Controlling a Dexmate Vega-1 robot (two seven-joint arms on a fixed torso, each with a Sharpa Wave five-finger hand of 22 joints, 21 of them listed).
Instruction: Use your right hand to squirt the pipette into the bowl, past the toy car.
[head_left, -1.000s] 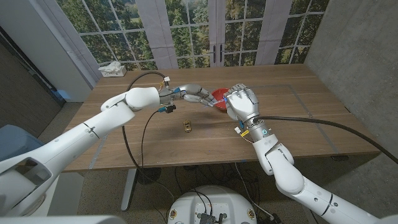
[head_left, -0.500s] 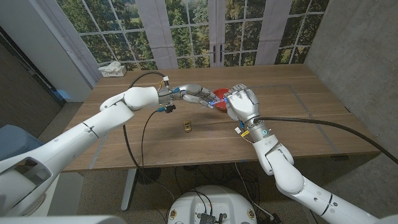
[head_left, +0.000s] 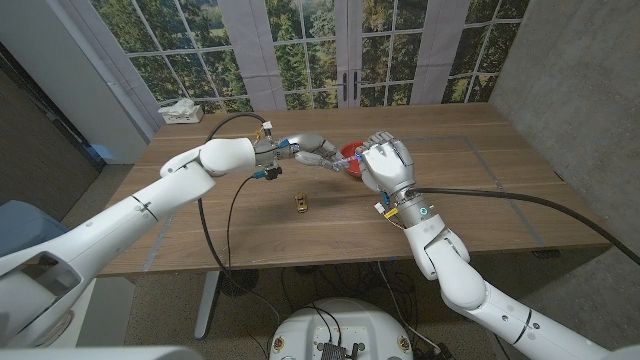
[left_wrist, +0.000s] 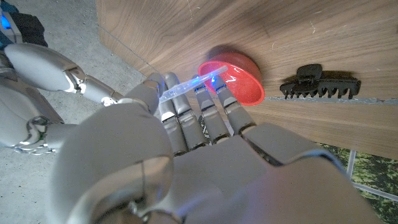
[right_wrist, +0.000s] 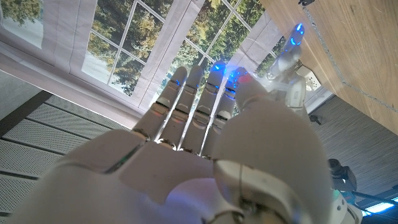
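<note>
Head view: we see the wooden desk (head_left: 480, 190) with both arms meeting near its middle.
Right hand (head_left: 385, 165): it is raised beside the red bowl (head_left: 349, 155), its back toward the camera; from here we cannot tell what its fingers hold.
Left hand (head_left: 312, 148): its fingers reach to the bowl from the other side, close to the right hand.
Toy car (head_left: 301, 203): small, yellowish, on the desk nearer to the robot than the bowl, well apart from both hands.
Tissue box (head_left: 181, 111): at the far left corner of the desk.
Left wrist view: the left hand (left_wrist: 186, 155) has its fingers (left_wrist: 205, 118) extended side by side, with the pipette across them.
Pipette (left_wrist: 189, 86): a clear tube with blue light on it; it lies across these fingertips and its tip is at the bowl (left_wrist: 239, 78) rim.
Hair clip (left_wrist: 320, 84): black, on the desk beside the bowl.
Right wrist view: the right hand (right_wrist: 205, 149) shows fingers (right_wrist: 186, 106) straight and together, blue light at the tips; whether they pinch the pipette we cannot tell.
</note>
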